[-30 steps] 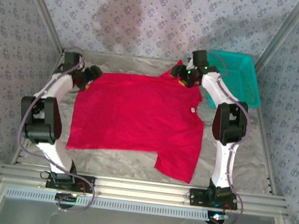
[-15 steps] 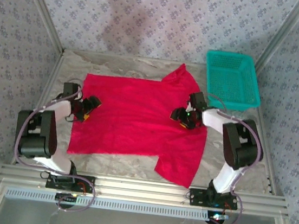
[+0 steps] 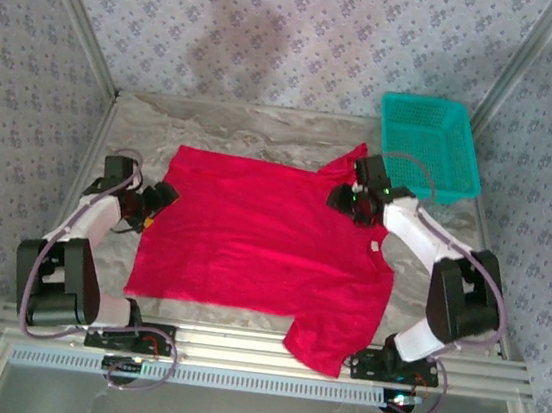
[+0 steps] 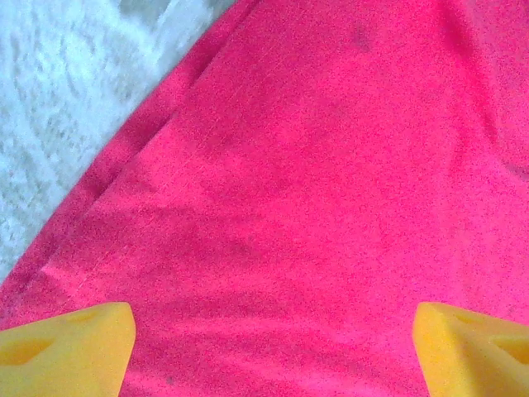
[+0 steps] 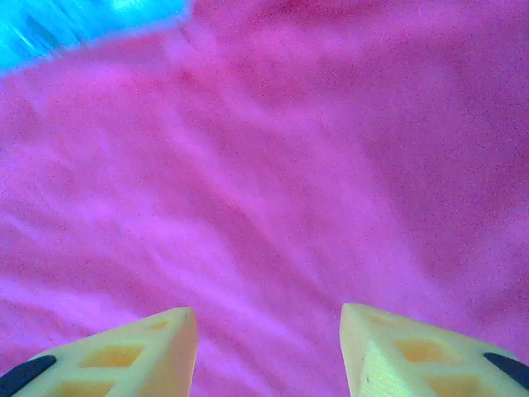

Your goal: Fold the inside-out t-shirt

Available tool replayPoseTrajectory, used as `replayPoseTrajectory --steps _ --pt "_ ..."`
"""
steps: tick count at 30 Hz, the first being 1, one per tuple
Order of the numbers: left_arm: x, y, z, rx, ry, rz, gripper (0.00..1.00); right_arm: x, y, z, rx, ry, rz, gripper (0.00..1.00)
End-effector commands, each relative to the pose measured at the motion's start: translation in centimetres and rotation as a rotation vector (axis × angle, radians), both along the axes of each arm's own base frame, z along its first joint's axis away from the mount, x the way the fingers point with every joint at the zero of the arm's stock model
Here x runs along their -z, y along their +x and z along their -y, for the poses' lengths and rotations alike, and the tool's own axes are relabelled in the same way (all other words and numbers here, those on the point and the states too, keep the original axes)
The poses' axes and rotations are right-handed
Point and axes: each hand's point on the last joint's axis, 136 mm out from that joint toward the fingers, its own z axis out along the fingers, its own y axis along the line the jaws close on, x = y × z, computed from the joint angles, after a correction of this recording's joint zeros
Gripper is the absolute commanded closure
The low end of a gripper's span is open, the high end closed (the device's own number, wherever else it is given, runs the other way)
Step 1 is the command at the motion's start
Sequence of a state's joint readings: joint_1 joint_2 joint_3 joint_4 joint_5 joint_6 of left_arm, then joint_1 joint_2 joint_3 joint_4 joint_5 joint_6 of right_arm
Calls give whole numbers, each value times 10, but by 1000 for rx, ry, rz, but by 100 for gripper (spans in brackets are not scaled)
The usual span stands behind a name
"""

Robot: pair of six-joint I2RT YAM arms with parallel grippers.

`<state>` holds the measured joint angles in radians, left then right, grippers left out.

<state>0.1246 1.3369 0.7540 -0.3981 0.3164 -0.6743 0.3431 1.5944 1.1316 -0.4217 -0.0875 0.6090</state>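
The red t-shirt (image 3: 261, 250) has slid nearer since half a second ago, and one sleeve now drapes over the front rail of the tabletop (image 3: 245, 127). The left end effector (image 3: 163, 196) sits low at the shirt's left edge, fingers spread, released. The right end effector (image 3: 347, 200) reaches to the collar, closing over the cloth. One shirt, one teal basket (image 3: 430, 145), two arms.

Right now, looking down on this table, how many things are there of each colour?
Red: 1, the t-shirt
Teal: 1, the basket
White and black: 2, the left arm and the right arm
Total: 4
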Motion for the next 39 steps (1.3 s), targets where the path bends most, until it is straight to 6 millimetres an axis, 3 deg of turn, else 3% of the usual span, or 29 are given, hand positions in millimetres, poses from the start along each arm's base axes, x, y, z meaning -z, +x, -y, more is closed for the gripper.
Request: replayPoseTrajectory --steps 1,8,15,21,31,34,39 --pt "-16 1 -5 2 35 34 12 8 41 11 4 -87 -10 55" --pt "-17 0 -8 -3 50 44 12 31 106 20 34 -155 -59 57" --pt "-16 4 -8 1 48 43 12 36 134 21 41 -159 -47 57" --pt "-17 7 -8 3 46 43 13 46 142 24 51 -141 -62 62" --pt "-16 9 -9 4 47 41 13 53 139 27 60 -150 -96 59" --pt "-17 9 -9 4 45 43 13 56 140 27 62 -142 -101 66" --pt "-16 9 -9 5 46 40 13 55 144 26 66 -137 -93 86"
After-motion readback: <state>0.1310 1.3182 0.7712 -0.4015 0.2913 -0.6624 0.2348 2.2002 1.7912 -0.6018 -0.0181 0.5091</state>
